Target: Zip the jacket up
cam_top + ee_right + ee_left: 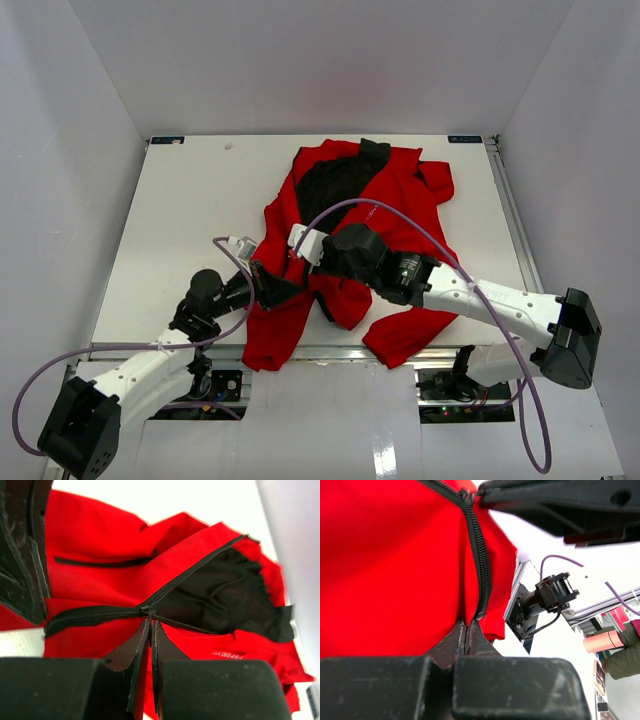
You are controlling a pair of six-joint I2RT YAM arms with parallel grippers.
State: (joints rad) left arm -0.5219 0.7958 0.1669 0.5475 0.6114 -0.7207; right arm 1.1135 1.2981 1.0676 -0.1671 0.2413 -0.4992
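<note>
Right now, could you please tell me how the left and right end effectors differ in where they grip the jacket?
The left end effector is shut on the bright red fabric jacket at its bottom hem, under meshed zipper teeth; the right end effector is shut at the slider, where the teeth split over black lining. Both pinch along the zipper line.

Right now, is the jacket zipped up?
Partly: the zipper is closed only to the slider; beyond it the jacket gapes, showing black lining.
</note>
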